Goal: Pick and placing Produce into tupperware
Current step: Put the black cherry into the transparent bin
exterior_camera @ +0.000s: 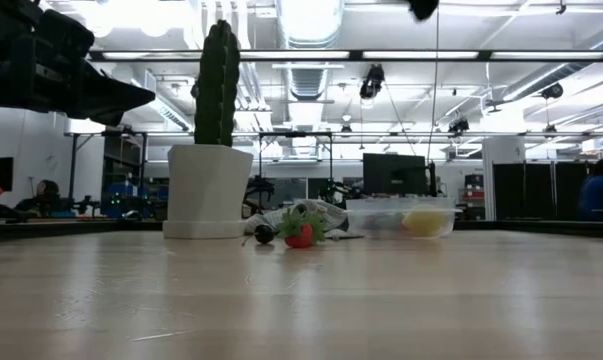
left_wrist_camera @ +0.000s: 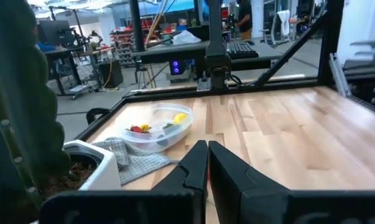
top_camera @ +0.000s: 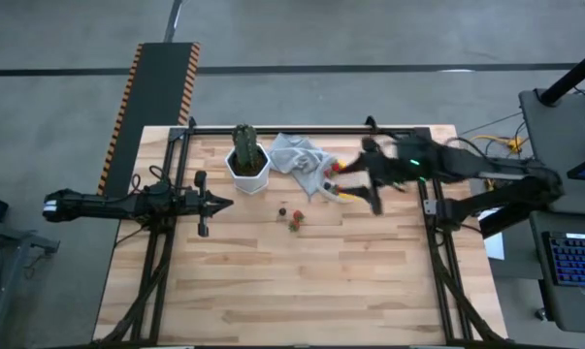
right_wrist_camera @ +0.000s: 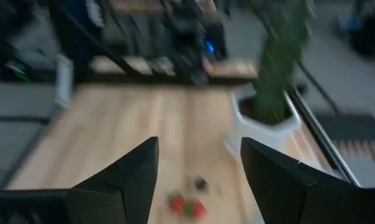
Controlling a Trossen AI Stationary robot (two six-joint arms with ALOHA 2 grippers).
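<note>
Left gripper: the left gripper (top_camera: 222,204) waits at the table's left side, fingers (left_wrist_camera: 193,168) pressed together with nothing between them.
Cactus: one green cactus (top_camera: 243,143) in a white pot (top_camera: 248,173) stands near the far edge, just right of the left gripper's tip; in the left wrist view only part of it shows, close and cut off.
Cloth: one light grey cloth (top_camera: 297,153) lies crumpled between the pot and the tupperware.
Loose produce: on bare wood in front of the cloth, two red strawberries and one small dark piece (top_camera: 282,207), close but apart; a second dark speck beside them is too small to be sure of.
Tupperware: one clear round container (left_wrist_camera: 160,127) sits at the cloth's right edge, holding a yellow piece (left_wrist_camera: 180,116), a red piece (left_wrist_camera: 136,129) and others I cannot count; from above the right arm covers much of it.
Right gripper: the right gripper (top_camera: 358,184) hangs above the tupperware, jaws spread and empty.
</note>
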